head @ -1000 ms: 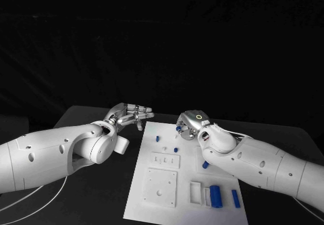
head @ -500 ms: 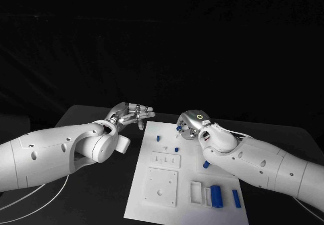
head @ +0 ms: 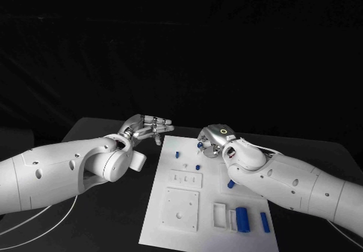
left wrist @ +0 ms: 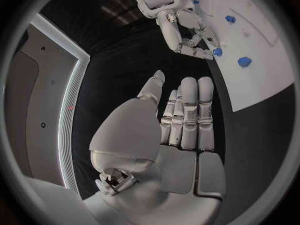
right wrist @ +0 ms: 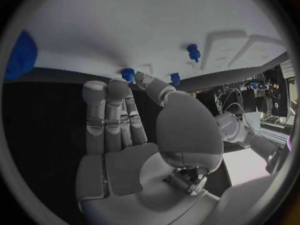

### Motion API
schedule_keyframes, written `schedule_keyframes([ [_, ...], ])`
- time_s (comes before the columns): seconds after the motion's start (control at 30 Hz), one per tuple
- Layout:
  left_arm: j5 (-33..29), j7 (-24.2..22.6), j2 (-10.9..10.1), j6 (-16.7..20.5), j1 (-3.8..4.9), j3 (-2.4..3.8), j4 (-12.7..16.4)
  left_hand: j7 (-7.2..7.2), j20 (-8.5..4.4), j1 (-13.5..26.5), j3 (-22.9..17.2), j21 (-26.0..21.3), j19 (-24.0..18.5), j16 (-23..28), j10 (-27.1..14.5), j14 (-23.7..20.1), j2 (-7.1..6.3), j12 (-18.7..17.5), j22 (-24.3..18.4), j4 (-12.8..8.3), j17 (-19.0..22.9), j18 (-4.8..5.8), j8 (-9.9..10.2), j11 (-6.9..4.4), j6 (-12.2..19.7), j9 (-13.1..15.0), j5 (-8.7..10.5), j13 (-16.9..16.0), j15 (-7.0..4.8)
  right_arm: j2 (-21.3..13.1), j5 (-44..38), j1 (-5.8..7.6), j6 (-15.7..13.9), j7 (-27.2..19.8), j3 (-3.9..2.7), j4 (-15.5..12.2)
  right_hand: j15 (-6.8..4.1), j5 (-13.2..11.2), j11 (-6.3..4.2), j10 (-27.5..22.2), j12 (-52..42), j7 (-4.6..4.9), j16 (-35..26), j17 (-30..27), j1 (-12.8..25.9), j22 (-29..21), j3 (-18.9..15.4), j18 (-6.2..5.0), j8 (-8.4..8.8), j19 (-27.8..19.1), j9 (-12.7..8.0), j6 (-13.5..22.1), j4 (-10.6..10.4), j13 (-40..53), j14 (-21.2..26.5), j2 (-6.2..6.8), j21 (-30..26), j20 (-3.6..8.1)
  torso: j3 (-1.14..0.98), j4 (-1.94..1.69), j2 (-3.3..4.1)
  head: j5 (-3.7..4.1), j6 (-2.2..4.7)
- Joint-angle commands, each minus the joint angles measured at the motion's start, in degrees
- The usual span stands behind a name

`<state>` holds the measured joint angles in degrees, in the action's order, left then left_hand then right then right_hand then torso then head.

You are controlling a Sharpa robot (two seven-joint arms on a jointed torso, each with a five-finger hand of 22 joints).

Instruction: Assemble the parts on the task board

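Black table (head: 98, 131) carries the white task board (head: 215, 210), long side running from the near edge to the far edge.

Left arm (head: 61, 170) comes in over the table's left part. Left hand (head: 145, 128) hovers just off the board's far-left corner, over bare table. Fingers (left wrist: 187, 110) straight and side by side, thumb apart, nothing in it.

Right arm (head: 295, 181) crosses the board's right edge. Right hand (head: 214, 139) sits over the board's far edge, fingers pointing down. Thumb and a fingertip are up against a small blue part (right wrist: 128, 75) at that edge; cannot tell if it's pinched or only touched.

Board near end: raised white square plate (head: 181, 209) by the left edge, smaller white plate (head: 185, 179) beyond it. Big blue block (head: 242, 219) and thin blue bar (head: 265, 222) near the near-right corner, beside a white frame (head: 219, 216).

Small blue pegs: one by the left edge (head: 177, 155), one mid-board (head: 196, 167), one next to the right arm (head: 230, 184).
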<state>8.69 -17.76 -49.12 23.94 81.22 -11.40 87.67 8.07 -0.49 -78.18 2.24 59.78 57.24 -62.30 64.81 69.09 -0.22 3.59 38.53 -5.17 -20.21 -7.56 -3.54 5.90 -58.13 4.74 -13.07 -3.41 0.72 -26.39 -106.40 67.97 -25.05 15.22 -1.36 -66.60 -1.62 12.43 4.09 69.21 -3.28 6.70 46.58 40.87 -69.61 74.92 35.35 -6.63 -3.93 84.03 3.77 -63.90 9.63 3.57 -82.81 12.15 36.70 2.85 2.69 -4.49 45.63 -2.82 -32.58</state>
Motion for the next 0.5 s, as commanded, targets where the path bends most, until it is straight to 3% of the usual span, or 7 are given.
schedule_keyframes([
  [0.03, -0.2, -0.4, 0.0, -0.5, 0.11, 0.06, 0.1, 0.02, 0.25, -0.2, 0.1, -0.2, 0.0, -0.4, -0.5, 0.5, 0.07, -0.1, 0.1, -0.1, 0.1, -0.78, 0.0, -0.04, 0.5, 0.0, -0.19, -0.1, 0.02, -0.2, 0.5, 0.0, 0.3, -0.8, -0.01, -0.4, 0.37, -0.3, 0.08, -0.4, 0.0, 0.04, -0.2, -0.2, 0.0, 0.1, -0.1, -0.66, 0.13, 2.3, -0.1, 0.6, -0.4, -0.1, -0.1, 0.51, -0.4, -0.27, 0.02, 0.04, -0.05, 0.13, 0.1],
  [0.27, -0.2, -0.6, -0.1, -0.4, 0.11, 0.06, -0.3, 0.02, 0.25, -0.2, 0.1, -0.2, 0.0, -0.4, -0.5, 0.5, 0.07, -0.1, 0.1, -0.1, 0.1, -0.78, 0.0, -0.04, 0.5, 0.0, -0.19, -0.1, 0.02, -2.8, 1.4, 0.2, -1.2, -0.7, -0.37, -3.5, 0.18, -0.1, -0.2, 0.6, 0.0, -0.03, -0.1, -0.6, 0.1, 0.1, -0.1, -0.67, 0.13, 2.6, -0.1, 0.6, -0.9, 0.0, -0.2, 0.78, -0.9, -0.15, -0.07, 0.33, -0.2, 0.52, 0.71],
  [0.43, -0.2, -0.8, -0.3, -0.4, 0.14, 0.07, -0.7, 0.0, 0.26, -0.1, 0.0, -0.2, 0.0, -0.4, -0.3, 0.5, -0.04, -0.1, 0.2, -0.3, 0.1, -0.78, -0.1, -0.08, 0.5, 0.0, -0.11, -0.1, 0.01, -6.0, 3.2, 0.32, -1.1, -0.9, -1.99, -7.0, -0.35, 0.0, -1.08, 3.9, -0.1, -0.2, 0.0, -0.7, -0.1, 0.4, -0.8, -0.3, 0.15, 2.7, -0.1, 0.8, -1.4, 0.1, -0.2, 0.81, -0.7, 0.29, -0.13, 0.71, -0.36, 0.43, 1.11],
  [0.5, -0.2, -0.9, -0.4, -0.4, 0.15, 0.07, -0.9, -0.01, 0.24, -0.1, -0.1, -0.2, 0.0, -0.4, -0.1, 0.6, -0.04, -0.1, 0.2, -0.3, 0.0, -0.77, -0.1, -0.13, 0.5, 0.0, -0.13, -0.1, -0.02, -7.7, 4.3, 0.34, -1.0, -1.1, -2.98, -8.7, -0.6, 0.4, -1.5, 5.5, -0.1, -0.26, 0.0, -0.7, -0.3, 0.6, -1.6, -0.04, 0.15, 2.7, -0.1, 1.1, -1.6, 0.2, -0.3, 0.86, -0.5, 0.53, -0.26, 1.1, -0.49, 0.31, 1.24],
])
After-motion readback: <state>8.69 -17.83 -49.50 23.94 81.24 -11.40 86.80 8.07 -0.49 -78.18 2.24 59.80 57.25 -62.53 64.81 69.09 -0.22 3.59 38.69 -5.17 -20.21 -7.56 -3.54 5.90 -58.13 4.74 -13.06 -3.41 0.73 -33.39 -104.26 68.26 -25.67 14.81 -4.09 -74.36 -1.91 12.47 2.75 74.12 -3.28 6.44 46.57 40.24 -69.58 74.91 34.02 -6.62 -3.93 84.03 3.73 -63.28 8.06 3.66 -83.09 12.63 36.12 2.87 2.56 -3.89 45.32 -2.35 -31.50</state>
